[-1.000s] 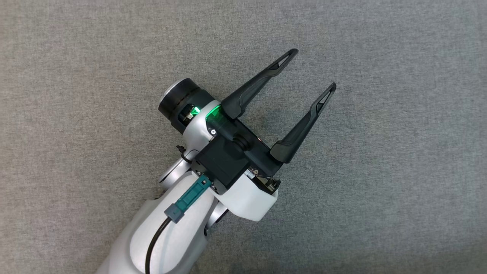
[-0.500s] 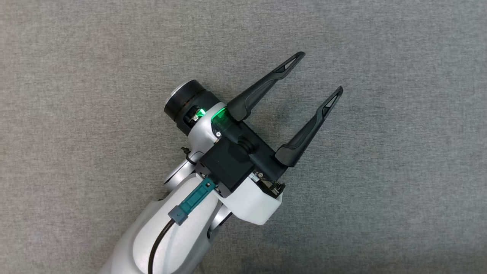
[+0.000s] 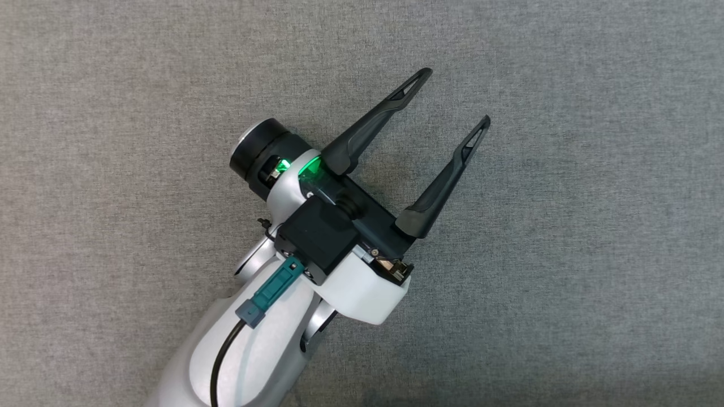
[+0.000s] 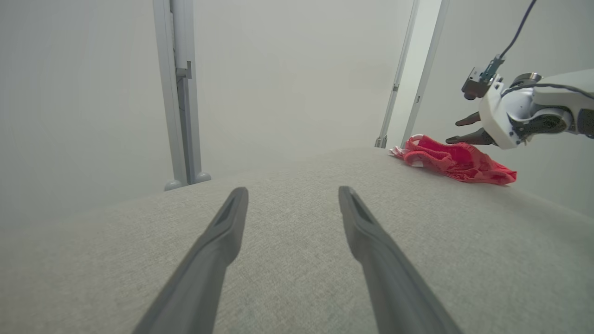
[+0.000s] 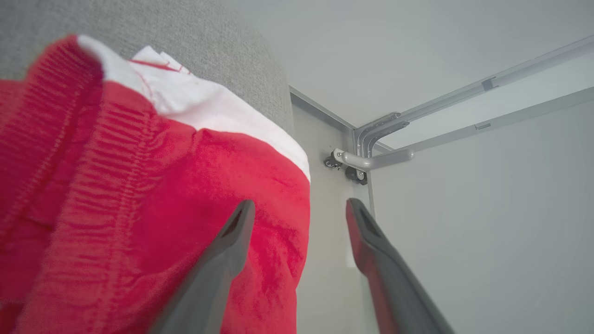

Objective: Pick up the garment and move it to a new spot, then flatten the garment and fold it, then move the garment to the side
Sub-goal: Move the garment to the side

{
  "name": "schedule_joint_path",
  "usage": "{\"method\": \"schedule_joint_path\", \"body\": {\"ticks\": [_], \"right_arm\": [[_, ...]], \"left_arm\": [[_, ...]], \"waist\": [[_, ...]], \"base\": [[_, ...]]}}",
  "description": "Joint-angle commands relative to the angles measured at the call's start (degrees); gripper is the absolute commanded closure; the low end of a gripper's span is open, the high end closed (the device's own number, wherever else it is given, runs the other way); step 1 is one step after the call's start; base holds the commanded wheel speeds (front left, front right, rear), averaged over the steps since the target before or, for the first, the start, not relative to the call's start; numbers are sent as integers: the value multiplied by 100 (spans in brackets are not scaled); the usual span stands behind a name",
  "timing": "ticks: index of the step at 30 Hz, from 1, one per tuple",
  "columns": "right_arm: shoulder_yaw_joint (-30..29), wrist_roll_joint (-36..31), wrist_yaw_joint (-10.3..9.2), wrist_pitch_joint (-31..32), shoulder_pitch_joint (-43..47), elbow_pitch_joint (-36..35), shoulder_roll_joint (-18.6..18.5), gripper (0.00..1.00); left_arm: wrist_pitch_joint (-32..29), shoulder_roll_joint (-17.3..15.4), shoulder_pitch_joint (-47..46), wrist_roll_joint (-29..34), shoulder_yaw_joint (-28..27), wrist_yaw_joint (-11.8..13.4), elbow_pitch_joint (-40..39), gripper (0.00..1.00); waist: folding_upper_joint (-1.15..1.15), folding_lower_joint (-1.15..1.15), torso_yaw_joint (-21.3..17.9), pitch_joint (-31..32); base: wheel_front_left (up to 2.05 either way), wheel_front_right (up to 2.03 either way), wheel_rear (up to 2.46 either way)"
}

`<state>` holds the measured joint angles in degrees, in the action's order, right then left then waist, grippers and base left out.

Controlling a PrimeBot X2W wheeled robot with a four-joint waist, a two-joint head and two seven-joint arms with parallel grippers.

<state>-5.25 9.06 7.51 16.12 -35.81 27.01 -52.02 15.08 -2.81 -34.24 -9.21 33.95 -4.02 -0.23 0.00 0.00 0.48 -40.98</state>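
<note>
Nearest, the left end effector (image 3: 455, 96) hangs over the bare grey-clothed bench (image 3: 594, 254), its fingers spread wide and pointing to about 1 o'clock in the head view, with nothing between them. Farther off, at about 2 o'clock in the left wrist view, the red garment (image 4: 457, 160) lies in a low, compact heap at the bench's far edge. The right end effector (image 5: 299, 206) is just beside the garment, its fingers wide apart and gripping nothing; the cloth lies behind one finger, with open air between the two.

Judging by that, the garment looks set down at the side, so the task may be at its close. Whether the garment is properly folded I cannot tell: up close only red ribbed cloth and a white band show, blurred, and from afar the heap is too small to read. Beyond stand pale metal posts (image 4: 178, 93).
</note>
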Motion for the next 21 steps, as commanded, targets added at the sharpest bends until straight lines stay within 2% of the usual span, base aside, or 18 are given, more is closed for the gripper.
{"method": "schedule_joint_path", "body": {"ticks": [1,5,9,21], "right_arm": [[-50,-64,-3,-39,-60,-18,30,0],[-55,-73,-3,-204,-226,-178,209,0],[112,-26,-2,-501,-481,-346,599,0],[1699,98,-3,-1514,-974,-680,2111,0]], "left_arm": [[5,-19,82,-43,-55,-8,4,0],[5,-19,145,2,-160,-23,42,0],[5,-22,293,60,-306,2,83,0],[5,-18,1248,173,-1164,105,178,0]], "waist": [[0,0,6,44],[0,0,7,225],[0,0,-29,539],[0,0,-246,1933]], "base": [[0,0,0],[0,0,0],[0,0,0],[0,0,0]]}}
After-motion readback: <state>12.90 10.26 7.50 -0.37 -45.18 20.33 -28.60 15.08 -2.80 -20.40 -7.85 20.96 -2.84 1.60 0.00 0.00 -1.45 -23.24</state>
